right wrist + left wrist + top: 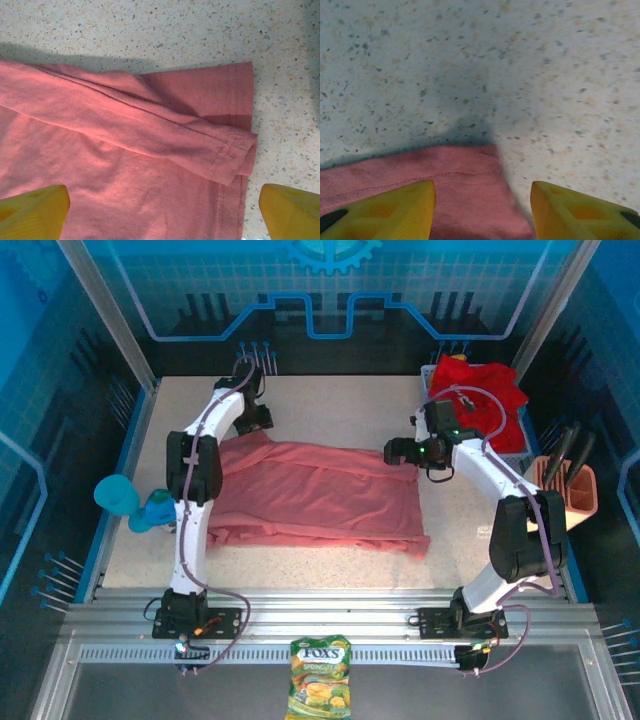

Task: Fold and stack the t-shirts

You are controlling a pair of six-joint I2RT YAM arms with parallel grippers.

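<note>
The left gripper (481, 212) is shown with its jaws partly apart and closed on nothing, a corner of the salmon-pink t-shirt (310, 495) lying flat on the speckled table (530, 70) between and just ahead of the 2 fingers. The right gripper (165, 212) is seen with its jaws wide over the opposite edge of the same garment, where a folded-over flap with a stitched hem lies between them. The red t-shirts (478, 388) are heaped well apart from both sets of jaws, beyond the right gripper.
</note>
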